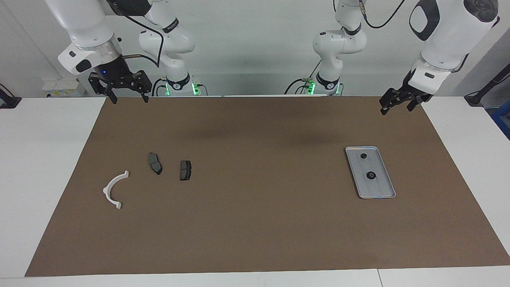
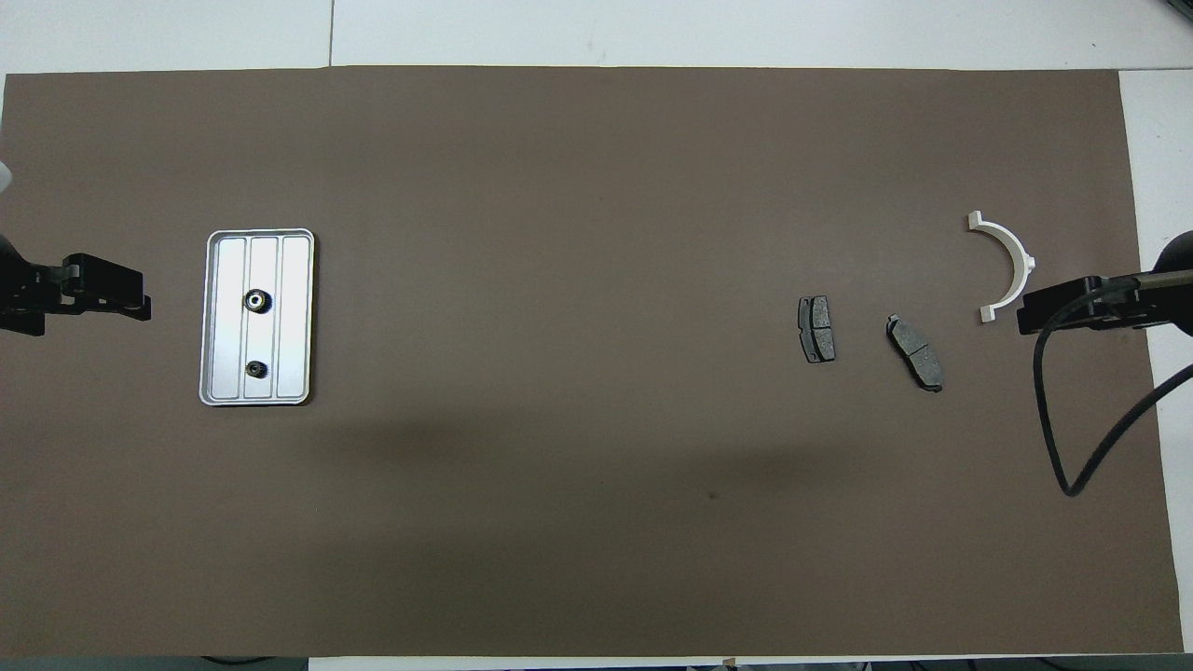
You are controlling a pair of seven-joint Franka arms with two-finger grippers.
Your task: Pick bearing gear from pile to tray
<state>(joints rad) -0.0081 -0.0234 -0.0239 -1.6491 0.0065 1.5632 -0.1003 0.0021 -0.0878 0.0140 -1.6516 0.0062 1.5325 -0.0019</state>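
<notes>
Two bearing gears (image 1: 367, 166) are seen in the silver tray (image 1: 385, 191), left gripper (image 1: 395, 104) and right gripper (image 1: 128, 96) are raised over the brown mat's (image 1: 255, 223) edge nearest the robots, jaws wide, nothing held, white arc piece (image 1: 113, 190) and two dark pads (image 1: 170, 166) are laid toward the right arm's end.

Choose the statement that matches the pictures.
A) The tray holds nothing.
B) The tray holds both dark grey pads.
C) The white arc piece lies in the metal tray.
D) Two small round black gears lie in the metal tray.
D: two small round black gears lie in the metal tray, while the white arc piece and both dark grey pads lie on the brown mat toward the right arm's end.
</notes>
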